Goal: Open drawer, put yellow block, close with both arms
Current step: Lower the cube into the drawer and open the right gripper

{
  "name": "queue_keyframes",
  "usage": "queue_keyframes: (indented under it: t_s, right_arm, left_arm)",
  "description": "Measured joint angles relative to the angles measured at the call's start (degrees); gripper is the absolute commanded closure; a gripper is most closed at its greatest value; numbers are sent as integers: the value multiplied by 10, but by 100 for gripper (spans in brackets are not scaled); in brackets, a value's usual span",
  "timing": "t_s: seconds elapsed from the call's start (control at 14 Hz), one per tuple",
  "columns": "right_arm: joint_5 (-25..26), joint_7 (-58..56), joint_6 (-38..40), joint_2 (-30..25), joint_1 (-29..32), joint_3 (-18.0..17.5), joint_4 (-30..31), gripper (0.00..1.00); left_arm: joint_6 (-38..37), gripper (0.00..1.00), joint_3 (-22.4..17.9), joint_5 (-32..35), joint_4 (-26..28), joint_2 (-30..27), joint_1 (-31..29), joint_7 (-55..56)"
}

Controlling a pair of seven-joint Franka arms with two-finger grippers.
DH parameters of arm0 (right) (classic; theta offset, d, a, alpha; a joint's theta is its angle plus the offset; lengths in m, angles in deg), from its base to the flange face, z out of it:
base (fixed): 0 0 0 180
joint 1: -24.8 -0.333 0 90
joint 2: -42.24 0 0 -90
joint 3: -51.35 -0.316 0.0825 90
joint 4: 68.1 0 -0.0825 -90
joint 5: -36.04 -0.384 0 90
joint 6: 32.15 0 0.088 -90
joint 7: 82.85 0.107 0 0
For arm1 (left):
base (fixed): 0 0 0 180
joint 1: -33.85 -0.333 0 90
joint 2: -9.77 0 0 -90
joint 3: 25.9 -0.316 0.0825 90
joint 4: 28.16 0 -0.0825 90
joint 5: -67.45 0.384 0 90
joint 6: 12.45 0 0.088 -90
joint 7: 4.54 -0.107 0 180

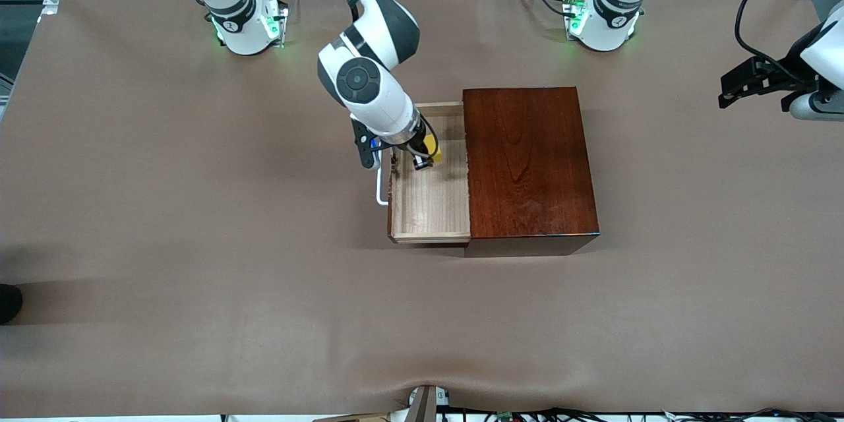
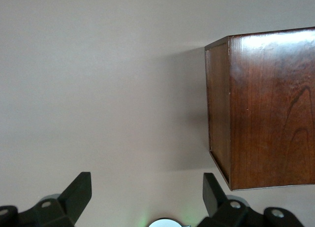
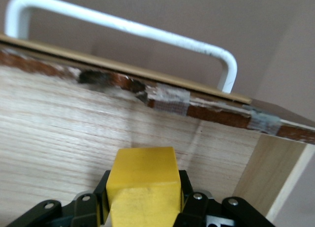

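The right gripper [image 1: 425, 159] hangs inside the open drawer [image 1: 432, 201], jaws clamped on the yellow block [image 3: 143, 185], tray floor directly beneath (release pending). The left gripper [image 2: 142, 197] waits, jaws apart, empty, beside the mahogany box [image 1: 527, 165].

The right tool [image 1: 422, 157] hangs over the pulled-out drawer [image 1: 432, 204], with the block [image 3: 143, 187] between its fingers. The handle [image 1: 381, 186] is just beside it. The left tool [image 2: 142, 197] waits over the surface [image 1: 198, 244], near the box [image 1: 527, 165].
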Motion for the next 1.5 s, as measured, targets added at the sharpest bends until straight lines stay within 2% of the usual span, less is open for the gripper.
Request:
queue_keyframes:
  t_s: [0.36,0.43,0.5,0.57,0.64,1.07,1.5]
  right_arm:
    - [0,3,-29,21,-16,1,-1,100]
    - [0,3,-29,22,-16,1,-1,95]
    - [0,3,-29,21,-16,1,-1,73]
    - [0,3,-29,22,-16,1,-1,39]
    - [0,3,-29,22,-16,2,-1,0]
    - [7,2,-2,23,-16,9,-8,0]
    - [7,3,157,20,18,17,-113,0]
  left_arm:
    - [0,0,0,0,0,0,0,0]
    - [0,0,0,0,0,0,0,0]
    - [0,0,0,0,0,0,0,0]
    - [0,0,0,0,0,0,0,0]
    - [0,0,0,0,0,0,0,0]
    - [0,0,11,0,-1,0,1,0]
    - [2,0,93,0,-5,5,6,60]
